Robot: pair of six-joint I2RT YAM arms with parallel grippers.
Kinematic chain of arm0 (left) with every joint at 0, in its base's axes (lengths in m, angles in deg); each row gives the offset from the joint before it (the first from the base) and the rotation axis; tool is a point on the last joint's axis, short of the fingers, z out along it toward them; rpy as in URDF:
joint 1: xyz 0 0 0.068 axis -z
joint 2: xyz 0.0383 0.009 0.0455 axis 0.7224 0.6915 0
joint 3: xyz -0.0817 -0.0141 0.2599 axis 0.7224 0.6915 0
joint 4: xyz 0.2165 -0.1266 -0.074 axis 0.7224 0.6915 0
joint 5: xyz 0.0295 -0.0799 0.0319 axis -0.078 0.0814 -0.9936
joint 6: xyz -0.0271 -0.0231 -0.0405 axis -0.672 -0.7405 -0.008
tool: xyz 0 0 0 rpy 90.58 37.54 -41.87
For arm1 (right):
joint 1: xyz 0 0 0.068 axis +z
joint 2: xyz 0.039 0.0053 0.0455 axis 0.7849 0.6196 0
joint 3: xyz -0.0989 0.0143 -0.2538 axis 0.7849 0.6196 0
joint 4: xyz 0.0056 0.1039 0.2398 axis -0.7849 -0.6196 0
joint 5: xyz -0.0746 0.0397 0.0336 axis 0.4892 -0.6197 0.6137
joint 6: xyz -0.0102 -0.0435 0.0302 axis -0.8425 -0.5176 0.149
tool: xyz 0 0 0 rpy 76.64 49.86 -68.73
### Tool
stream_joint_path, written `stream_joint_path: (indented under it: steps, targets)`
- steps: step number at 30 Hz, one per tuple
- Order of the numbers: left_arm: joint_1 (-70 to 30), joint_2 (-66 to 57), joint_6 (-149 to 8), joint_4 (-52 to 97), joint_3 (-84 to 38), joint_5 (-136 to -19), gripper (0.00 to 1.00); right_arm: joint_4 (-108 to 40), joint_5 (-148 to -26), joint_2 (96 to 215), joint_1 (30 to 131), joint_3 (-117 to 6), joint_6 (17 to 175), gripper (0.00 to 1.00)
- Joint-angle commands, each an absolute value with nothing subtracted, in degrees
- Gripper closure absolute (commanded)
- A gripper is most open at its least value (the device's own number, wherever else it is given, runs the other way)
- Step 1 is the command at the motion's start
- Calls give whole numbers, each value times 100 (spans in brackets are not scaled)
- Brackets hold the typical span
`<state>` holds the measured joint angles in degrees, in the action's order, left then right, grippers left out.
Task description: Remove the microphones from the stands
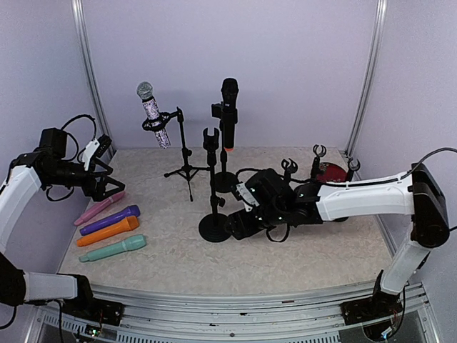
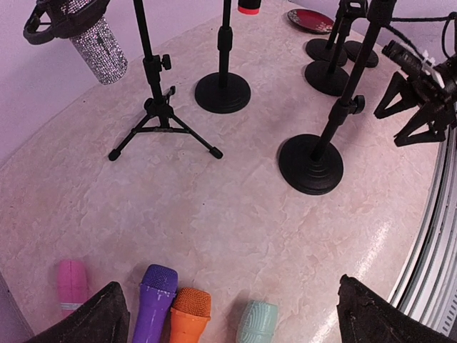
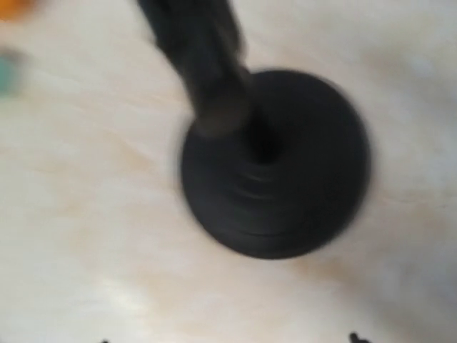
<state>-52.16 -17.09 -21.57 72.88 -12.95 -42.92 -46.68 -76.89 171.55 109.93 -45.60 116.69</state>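
A glittery silver microphone (image 1: 153, 114) leans in the clip of a tripod stand (image 1: 187, 170). A black microphone (image 1: 229, 111) with an orange ring stands upright in a round-base stand (image 1: 224, 180). A third stand (image 1: 213, 179) has nothing in its clip; its black base (image 3: 275, 164) fills the blurred right wrist view. My right gripper (image 1: 239, 224) is low beside that base, open, only its fingertips (image 3: 353, 337) showing. My left gripper (image 1: 107, 187) hangs open over loose microphones at the left, fingers (image 2: 93, 318) wide apart, nothing between them.
Pink (image 1: 100, 207), purple (image 1: 111, 220), orange (image 1: 108, 231) and teal (image 1: 113, 248) microphones lie side by side at the left. Three short stands (image 1: 318, 158) and a red dish (image 1: 332, 171) sit at the back right. The right arm stretches across the table's middle.
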Motion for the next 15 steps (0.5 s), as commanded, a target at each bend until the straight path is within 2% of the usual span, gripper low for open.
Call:
stream_joint_path:
  steps: [1, 5, 15]
  targets:
    - [-5185, -1785, -2105, 7343, -1300, -4281, 1, -2580, -9465, 16347, 10472, -3724, 12667, 31]
    - [-5179, -1781, -2141, 7351, -1314, -4207, 1, -2000, -10266, 16489, 10022, -3580, 13382, 33]
    - [-5166, -1802, -2104, 7457, -1356, -4149, 1, -1438, -11359, 17659, 9619, -4286, 14093, 37]
